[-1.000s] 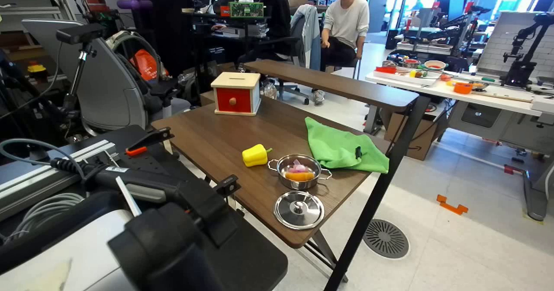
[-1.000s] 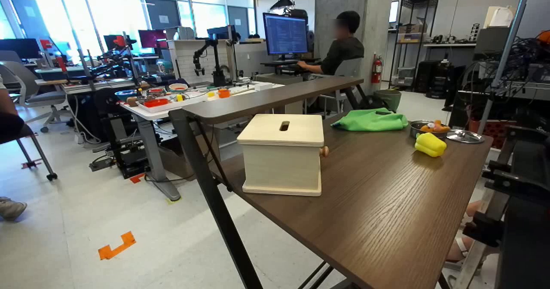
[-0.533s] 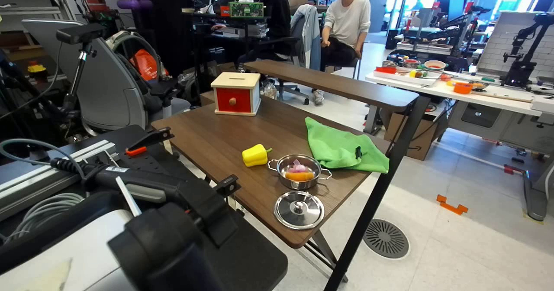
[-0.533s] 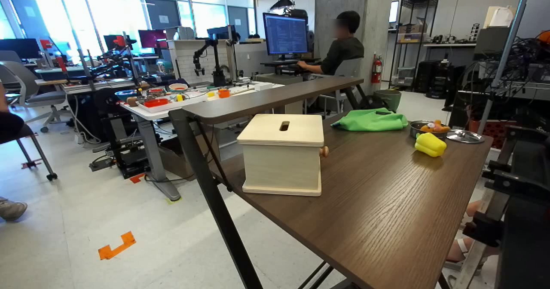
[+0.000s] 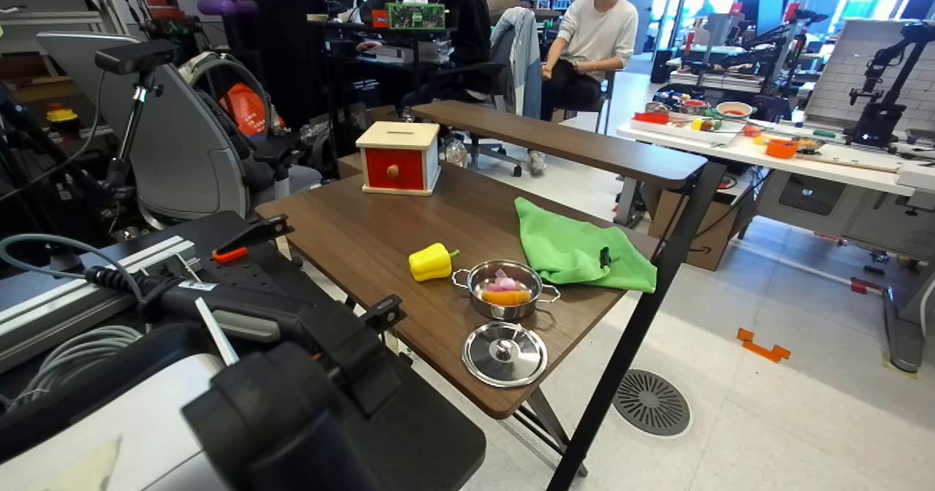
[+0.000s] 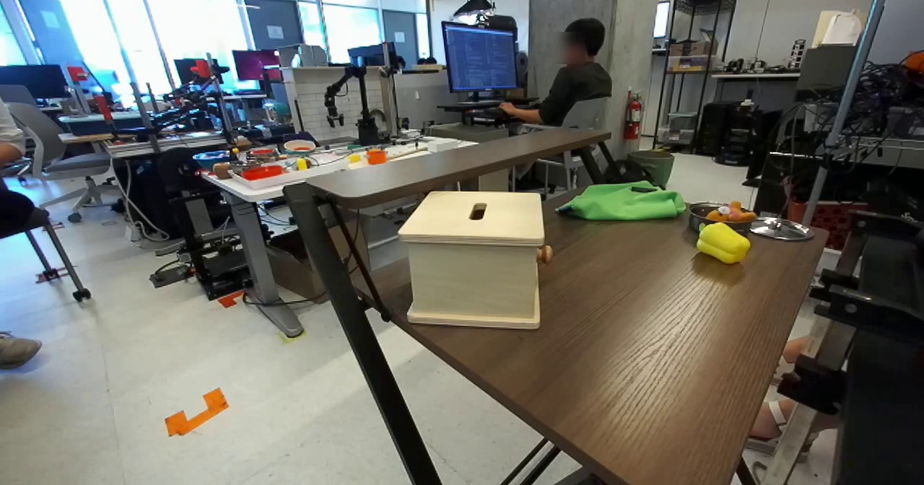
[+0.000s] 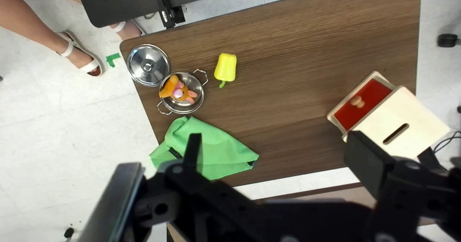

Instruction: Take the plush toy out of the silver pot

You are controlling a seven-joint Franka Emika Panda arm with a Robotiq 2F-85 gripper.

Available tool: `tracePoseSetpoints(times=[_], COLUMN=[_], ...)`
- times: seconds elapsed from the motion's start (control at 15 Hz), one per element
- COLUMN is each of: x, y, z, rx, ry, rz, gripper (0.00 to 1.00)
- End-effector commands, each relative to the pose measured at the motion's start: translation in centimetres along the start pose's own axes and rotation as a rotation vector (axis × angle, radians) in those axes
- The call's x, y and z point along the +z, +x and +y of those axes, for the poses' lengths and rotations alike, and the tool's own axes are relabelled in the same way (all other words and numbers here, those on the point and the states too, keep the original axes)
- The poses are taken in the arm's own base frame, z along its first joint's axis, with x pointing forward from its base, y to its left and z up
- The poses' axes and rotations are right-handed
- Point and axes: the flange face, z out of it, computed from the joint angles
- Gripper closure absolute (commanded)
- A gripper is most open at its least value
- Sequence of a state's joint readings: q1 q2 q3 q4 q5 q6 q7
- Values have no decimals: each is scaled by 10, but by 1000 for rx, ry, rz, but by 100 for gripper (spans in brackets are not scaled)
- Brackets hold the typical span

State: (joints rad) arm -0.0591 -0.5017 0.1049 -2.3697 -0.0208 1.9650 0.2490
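One plush toy (image 7: 177,90), orange and pink, is tucked inside one silver pot (image 7: 192,82). Just beside the pot, one round lid (image 7: 148,66) is laid flat, and one green cloth (image 7: 216,150) is spread on another side. One yellow pepper (image 7: 225,67) is seen near the pot. Well apart from these, one wooden box (image 7: 392,116) with one red front (image 7: 363,99) is set. All of them are carried by one brown table (image 7: 288,72). In the wrist view, one pincer (image 7: 276,144) is shown, and its two fingers (image 7: 194,150) are spread wide apart. Since a moment ago, everything on the table has been kept in the same spot. In an exterior view, one person in a white shirt (image 5: 603,31) is now seen farther right.
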Motion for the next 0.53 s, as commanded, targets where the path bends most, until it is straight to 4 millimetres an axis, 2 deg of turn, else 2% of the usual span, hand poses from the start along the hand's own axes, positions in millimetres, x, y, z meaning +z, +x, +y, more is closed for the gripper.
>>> tracePoseSetpoints(times=[0.0, 0.2, 0.47], x=[43, 98, 169], y=[24, 32, 30], z=[24, 45, 67], rx=[54, 104, 164], ry=[3, 9, 18], rz=[24, 12, -24], gripper=[0, 0, 0])
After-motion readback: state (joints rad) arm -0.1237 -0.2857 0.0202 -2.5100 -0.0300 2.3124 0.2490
